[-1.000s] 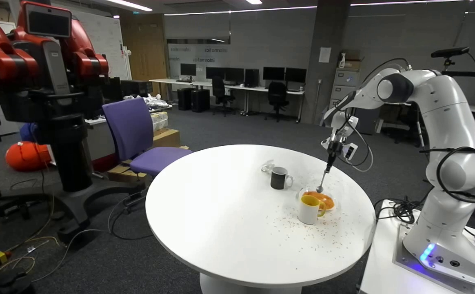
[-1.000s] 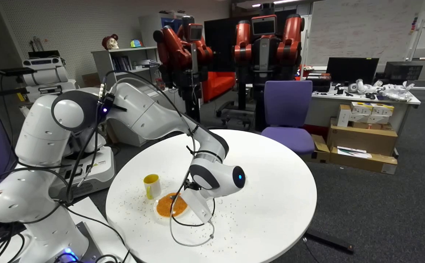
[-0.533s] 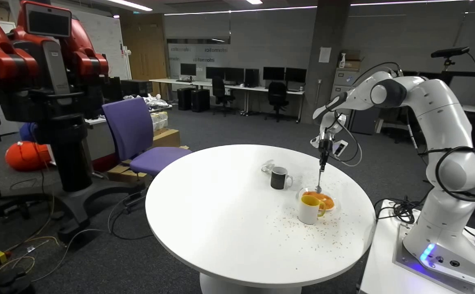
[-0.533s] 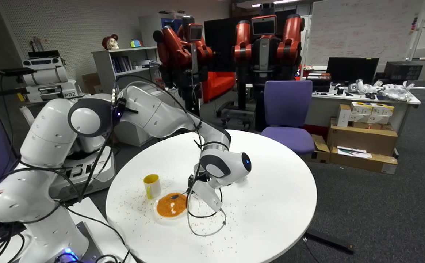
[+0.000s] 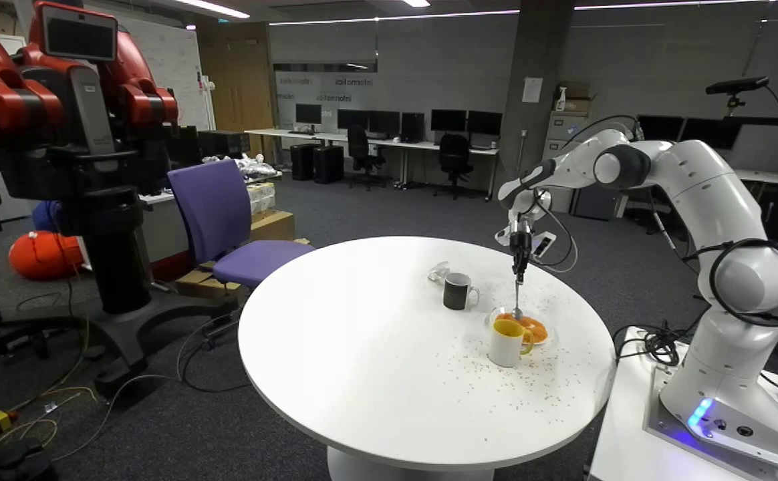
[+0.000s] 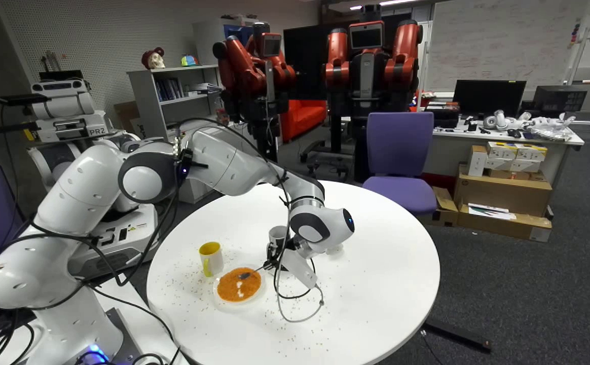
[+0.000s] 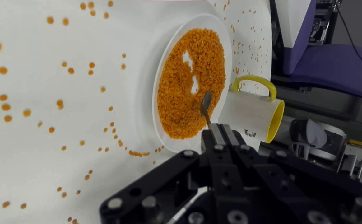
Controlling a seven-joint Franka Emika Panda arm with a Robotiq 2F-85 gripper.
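Note:
My gripper [image 7: 220,126] is shut on the handle of a metal spoon [image 7: 206,102]. The spoon points down from the fingertips and its bowl is over the orange grains [image 7: 181,112] on a white plate [image 7: 155,105]. I cannot tell whether the bowl touches the grains. Two white bare patches show among them. The gripper [image 5: 519,275] and spoon [image 5: 517,304] also show in an exterior view, with the spoon nearly upright. A white mug with yellow inside and handle [image 7: 246,110] stands close beside the plate; it shows in both exterior views [image 5: 503,347] [image 6: 216,263].
A black and grey mug [image 5: 454,295] stands on the round white table [image 5: 335,347], near a crumpled clear object [image 5: 438,272]. Loose orange grains [image 5: 543,381] lie scattered around the plate. A purple chair [image 6: 399,152] stands at the table's far side.
The arm has reached farther out from its base and the gripper has become more upright. The spoon has shifted slightly over the plate. The black and grey mug has come into sight behind the arm.

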